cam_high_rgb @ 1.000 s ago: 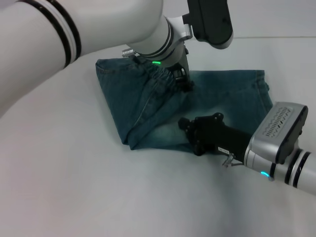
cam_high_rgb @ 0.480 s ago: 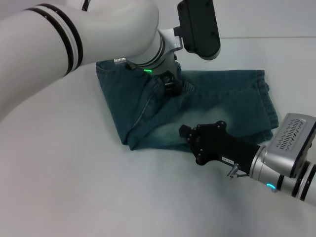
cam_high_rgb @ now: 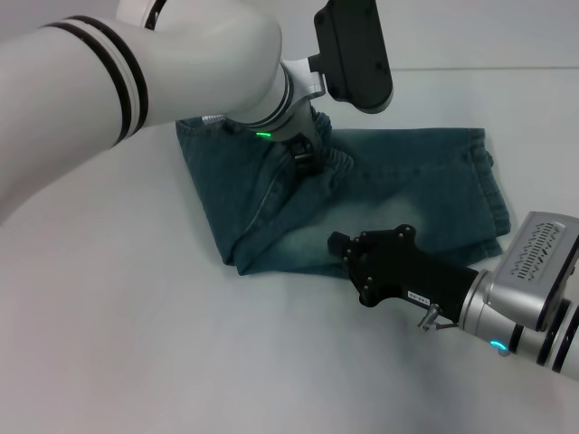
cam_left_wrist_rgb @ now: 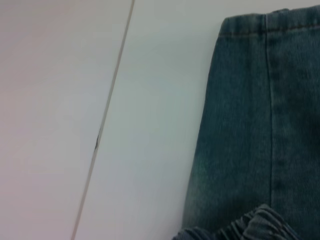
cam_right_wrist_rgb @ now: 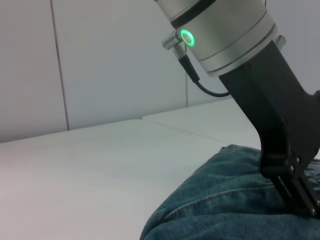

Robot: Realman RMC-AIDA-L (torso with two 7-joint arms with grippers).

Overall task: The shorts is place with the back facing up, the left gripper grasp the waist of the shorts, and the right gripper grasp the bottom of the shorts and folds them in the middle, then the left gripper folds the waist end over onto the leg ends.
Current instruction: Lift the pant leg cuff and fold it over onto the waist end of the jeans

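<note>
The shorts (cam_high_rgb: pixel 407 181) lie folded lengthwise on the white table, faded blue-green denim. My left gripper (cam_high_rgb: pixel 304 155) reaches down at their middle and is open over the waist (cam_high_rgb: pixel 333 164), which bunches up beside it. In the left wrist view the waist (cam_left_wrist_rgb: pixel 255 225) sits close by. Beyond it are flat denim (cam_left_wrist_rgb: pixel 250 125) and the stitched leg ends (cam_left_wrist_rgb: pixel 265 22). In the head view the leg ends (cam_high_rgb: pixel 478 143) are at the right. My right gripper (cam_high_rgb: pixel 349 268) hovers shut at the shorts' front edge, holding nothing. The right wrist view shows the left gripper (cam_right_wrist_rgb: pixel 292 190) pressed onto the shorts (cam_right_wrist_rgb: pixel 220 205).
The white table (cam_high_rgb: pixel 136 344) stretches bare to the left and in front of the shorts. A seam (cam_left_wrist_rgb: pixel 102 125) in the table top runs along the far side. The left arm's white forearm (cam_high_rgb: pixel 136 81) hangs over the far left corner of the shorts.
My left gripper has shifted left over the shorts and its wrist has turned. My right gripper has drawn back toward the front right, from over the denim to its front edge.
</note>
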